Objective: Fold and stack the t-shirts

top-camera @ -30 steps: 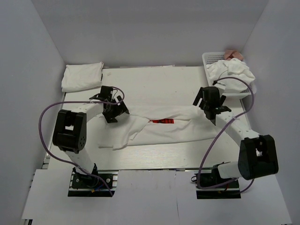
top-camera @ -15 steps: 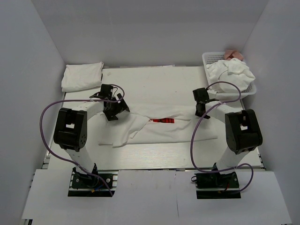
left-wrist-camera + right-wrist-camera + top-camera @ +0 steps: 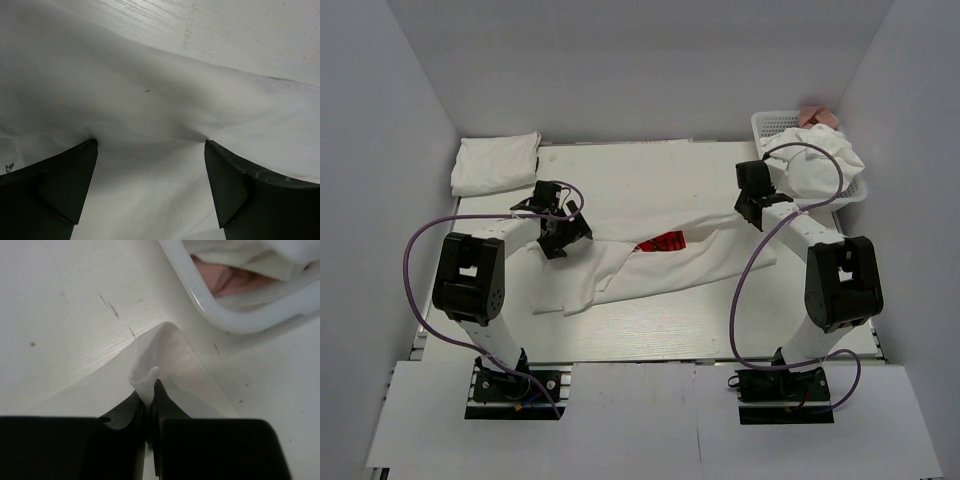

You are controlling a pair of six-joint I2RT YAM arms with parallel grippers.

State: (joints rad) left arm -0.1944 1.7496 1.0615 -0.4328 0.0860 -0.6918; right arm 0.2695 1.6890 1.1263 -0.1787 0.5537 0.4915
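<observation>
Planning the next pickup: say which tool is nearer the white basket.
Right. The right tool, pinching the shirt, is beside the basket; the left tool is far to its left.

The printed t-shirt (image 3: 650,270) lies spread across the middle of the table (image 3: 650,180), between the 2 arms. The left gripper (image 3: 558,240) sits on its left part, fingers apart on the cloth. The right gripper (image 3: 752,212) is at the shirt's right end with a fold of it pinched between its fingers, just in front of the basket (image 3: 760,125). The basket stands at the far right corner with crumpled t-shirts (image 3: 815,155) in it. A folded t-shirt (image 3: 495,163) lies at the far left corner, behind the left gripper.
</observation>
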